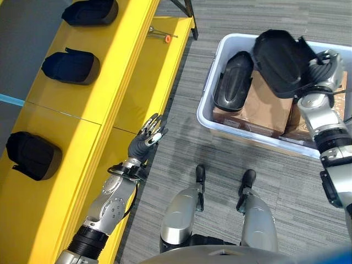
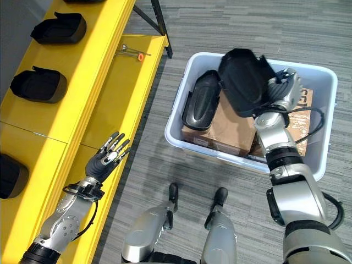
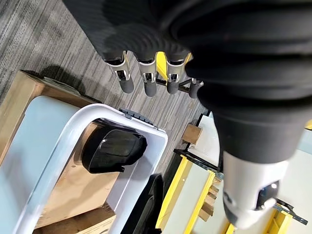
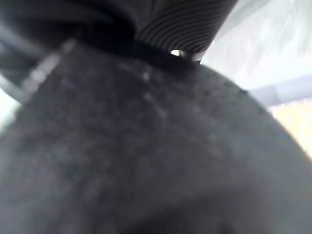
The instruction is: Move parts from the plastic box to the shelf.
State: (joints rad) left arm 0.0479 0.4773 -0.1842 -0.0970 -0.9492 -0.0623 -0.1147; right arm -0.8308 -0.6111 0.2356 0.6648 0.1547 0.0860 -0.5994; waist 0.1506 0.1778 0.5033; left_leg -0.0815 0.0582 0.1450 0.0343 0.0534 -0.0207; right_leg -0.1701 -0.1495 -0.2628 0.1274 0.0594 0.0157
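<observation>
Shelf [image 1: 118, 82] is the long yellow run from 7 to 12 o'clock, with four black parts already on it: one at 9 [image 1: 32, 155], one at 10 [image 1: 71, 67], two at 11 [image 1: 91, 12]. Plastic box [image 2: 181, 118] sits at 2 o'clock on the carpet, cardboard [image 2: 231, 129] inside, plus another black part [image 2: 201, 100] leaning on its near-left wall. Right hand [image 2: 281, 91] is clamped on a large black part [image 2: 245, 80], held above the box; the grip looks to be on one edge only, so my worry is it pivoting or slipping on the swing over to the shelf, or clipping the box rim or the leaning part. Left hand [image 1: 147, 137] hovers at 9 o'clock by the shelf's front edge, fingers straight and slightly spread, holding nothing. It may sit in the carry path.
</observation>
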